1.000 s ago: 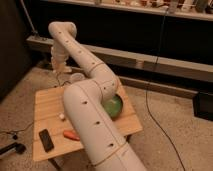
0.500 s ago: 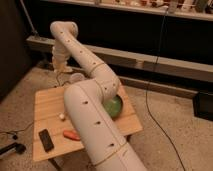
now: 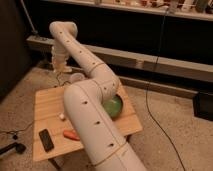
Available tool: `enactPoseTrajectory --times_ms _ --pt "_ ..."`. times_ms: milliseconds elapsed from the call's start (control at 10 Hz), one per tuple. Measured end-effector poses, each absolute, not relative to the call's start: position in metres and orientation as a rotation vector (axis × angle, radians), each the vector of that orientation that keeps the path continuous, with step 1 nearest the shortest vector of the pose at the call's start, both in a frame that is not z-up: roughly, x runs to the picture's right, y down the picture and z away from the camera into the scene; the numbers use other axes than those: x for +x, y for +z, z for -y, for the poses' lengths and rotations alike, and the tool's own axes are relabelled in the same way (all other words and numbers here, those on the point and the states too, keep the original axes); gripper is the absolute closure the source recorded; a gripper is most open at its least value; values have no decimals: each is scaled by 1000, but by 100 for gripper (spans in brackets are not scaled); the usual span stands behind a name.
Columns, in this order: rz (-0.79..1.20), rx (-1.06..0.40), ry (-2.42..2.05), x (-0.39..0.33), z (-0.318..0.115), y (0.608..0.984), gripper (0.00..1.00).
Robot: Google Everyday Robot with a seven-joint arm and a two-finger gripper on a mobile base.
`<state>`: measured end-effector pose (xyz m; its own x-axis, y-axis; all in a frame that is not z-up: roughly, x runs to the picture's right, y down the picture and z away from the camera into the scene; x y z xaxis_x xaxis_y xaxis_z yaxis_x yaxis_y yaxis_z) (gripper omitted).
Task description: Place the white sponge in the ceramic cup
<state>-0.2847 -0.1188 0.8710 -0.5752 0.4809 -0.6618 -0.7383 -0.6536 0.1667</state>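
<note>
Gripper (image 3: 61, 67): hangs at the end of the arm, pointing down over the far left part of the table, just up and left of the cup; it is above the cup's level and not touching it.
Gripper state: shut; cannot tell whether it is clamped on something thin; its tip is only a pale shape against the dark background.
Arm (image 3: 90, 115): thick and white, rises from the bottom middle, bends at an elbow above the table's right half, runs up and left to a second bend, then drops straight down to the gripper.
Cup (image 3: 76, 78): small, pale, round and wide-mouthed; stands upright near the table's far edge, between the gripper and the arm's elbow.
White sponge: cannot tell for certain where it is.
Small white lump (image 3: 62, 116): lies on the table just left of the arm, well apart from the cup; cannot tell whether it is the sponge.
Table (image 3: 47, 102): small, square, light wood, on a speckled floor (image 3: 175, 100).
Green bowl (image 3: 115, 106): wide, on the right side of the table, partly hidden behind the arm.
Black remote (image 3: 46, 140): lies flat near the front left corner.
Orange piece (image 3: 71, 134): lies near the front edge, between the remote and the arm.
Cable (image 3: 152, 107): trails across the floor to the right of the table.
</note>
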Motion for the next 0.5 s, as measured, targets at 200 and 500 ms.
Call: enactPoseTrajectory --times_ms 200,500 --pt "-566 -760 2223 -284 118 871 98" --pt "-668 -696 2147 -262 100 858 98"
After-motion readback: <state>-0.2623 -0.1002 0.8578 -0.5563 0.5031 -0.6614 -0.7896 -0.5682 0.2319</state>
